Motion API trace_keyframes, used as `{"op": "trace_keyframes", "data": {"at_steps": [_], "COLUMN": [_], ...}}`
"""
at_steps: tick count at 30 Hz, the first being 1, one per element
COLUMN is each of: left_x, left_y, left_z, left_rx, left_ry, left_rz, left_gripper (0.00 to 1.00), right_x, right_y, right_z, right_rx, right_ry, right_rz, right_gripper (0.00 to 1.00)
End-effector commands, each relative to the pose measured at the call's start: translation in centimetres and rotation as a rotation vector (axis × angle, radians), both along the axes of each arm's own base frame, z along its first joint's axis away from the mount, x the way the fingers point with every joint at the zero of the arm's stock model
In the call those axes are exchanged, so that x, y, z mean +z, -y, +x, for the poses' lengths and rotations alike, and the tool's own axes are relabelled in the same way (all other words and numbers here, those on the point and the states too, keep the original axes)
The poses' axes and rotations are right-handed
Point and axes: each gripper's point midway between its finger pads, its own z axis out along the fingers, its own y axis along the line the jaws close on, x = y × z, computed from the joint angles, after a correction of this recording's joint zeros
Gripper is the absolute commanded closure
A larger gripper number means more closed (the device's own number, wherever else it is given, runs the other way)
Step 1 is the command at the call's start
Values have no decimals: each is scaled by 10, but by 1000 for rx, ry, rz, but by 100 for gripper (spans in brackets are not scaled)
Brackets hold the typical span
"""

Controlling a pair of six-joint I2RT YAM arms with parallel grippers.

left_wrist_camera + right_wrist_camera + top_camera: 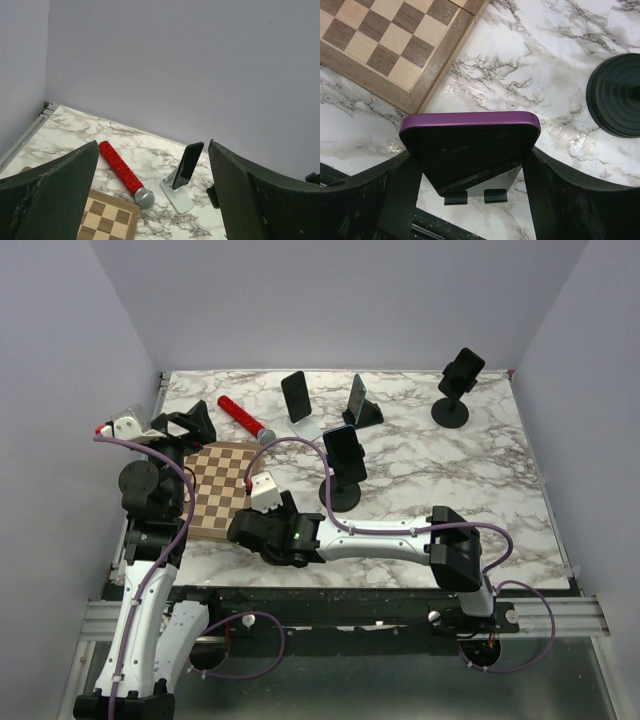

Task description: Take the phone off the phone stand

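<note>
Microphone (246, 420) behind chessboard (215, 490); phone stand (346, 497) to right.

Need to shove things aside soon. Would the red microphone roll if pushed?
Probably yes: the red microphone is a cylinder lying on its side on the smooth table, so a sideways push would likely roll it. Its wider mesh head may make it curve rather than run straight. It looks rigid, not floppy.
</note>
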Motion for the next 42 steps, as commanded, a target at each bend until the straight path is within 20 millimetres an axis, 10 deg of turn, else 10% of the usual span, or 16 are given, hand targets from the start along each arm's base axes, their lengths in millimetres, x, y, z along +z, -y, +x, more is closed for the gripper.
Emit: {"op": "trace_keyframes", "data": {"at_steps": [1,8,21,33,42], "left_x": [3,3,3,1,1], "left_y": [3,2,3,5,5], "left_z": [-1,-1,-1,2,2], "left_rx": [-20,-18,-25,-38,-49], "left_ry": [8,7,5,-4,-3], "left_rz": [-4,-5,-17,-28,-39], "left_gripper": [1,1,1,1,1], "right_x": [18,47,162,258,273], "right_y": [-2,0,22,156,289], "right_z": [1,-2,-20,36,104], "right_rx": [-1,34,284,-175,-590], "right_ry": [38,46,196,625,700], "right_rz": [36,74,300,267,109], "right_gripper": [59,98,99,99,99]}}
